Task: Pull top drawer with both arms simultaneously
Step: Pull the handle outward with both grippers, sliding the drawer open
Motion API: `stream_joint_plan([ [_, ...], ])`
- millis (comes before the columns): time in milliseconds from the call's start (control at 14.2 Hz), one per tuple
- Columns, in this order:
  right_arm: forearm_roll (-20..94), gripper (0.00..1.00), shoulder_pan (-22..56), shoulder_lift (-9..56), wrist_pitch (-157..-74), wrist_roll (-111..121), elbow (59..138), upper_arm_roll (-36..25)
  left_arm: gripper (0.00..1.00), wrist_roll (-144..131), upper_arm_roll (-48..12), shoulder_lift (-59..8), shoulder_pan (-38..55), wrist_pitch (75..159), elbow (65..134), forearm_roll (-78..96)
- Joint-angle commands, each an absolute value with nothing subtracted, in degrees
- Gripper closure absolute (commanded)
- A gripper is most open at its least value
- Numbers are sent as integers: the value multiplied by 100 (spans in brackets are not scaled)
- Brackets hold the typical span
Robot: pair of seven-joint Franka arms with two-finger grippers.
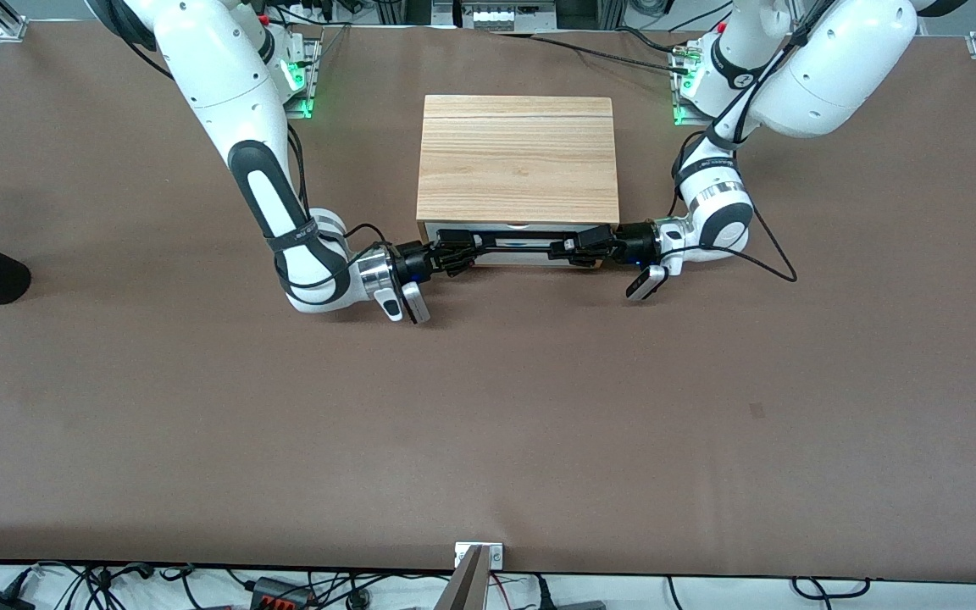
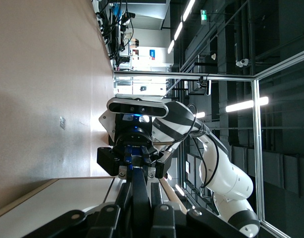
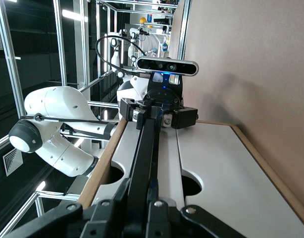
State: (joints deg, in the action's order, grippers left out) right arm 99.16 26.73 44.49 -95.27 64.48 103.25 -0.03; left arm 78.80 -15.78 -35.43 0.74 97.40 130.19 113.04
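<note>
Now, top drawer [image 1: 515, 247] seen still shut in the cabinet [image 1: 518, 161] mid-table | bar handle [image 1: 518, 241] clamped by left gripper [image 1: 568, 247] and right gripper [image 1: 464, 251] at its ends | risk: drawer may be skewed and jammed by uneven pulling.

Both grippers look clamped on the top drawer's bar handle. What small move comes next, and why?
Probably a short, even pull by both arms toward the front camera. The left gripper and right gripper are shut on opposite ends of the black bar handle, and the top drawer still sits flush in the cabinet.
</note>
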Motion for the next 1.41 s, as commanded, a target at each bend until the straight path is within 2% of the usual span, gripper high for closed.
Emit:
stream_joint_plan([
  [0,10020,100,2698,4456,-9589,6609,10222,0,86,8104,-1723,-3595,97,9694,13078,11549],
  [351,10046,100,2689,4640,-9694,6530,9906,0,88,8086,-1723,-3586,88,9948,12973,11558],
  [984,10002,100,2654,5308,-10221,5793,8527,-9,88,8068,-1696,-3788,62,10371,12183,11523],
  [1335,9984,100,2610,5729,-10239,5397,7727,-114,88,8077,-1635,-3929,26,10678,11708,11461],
])
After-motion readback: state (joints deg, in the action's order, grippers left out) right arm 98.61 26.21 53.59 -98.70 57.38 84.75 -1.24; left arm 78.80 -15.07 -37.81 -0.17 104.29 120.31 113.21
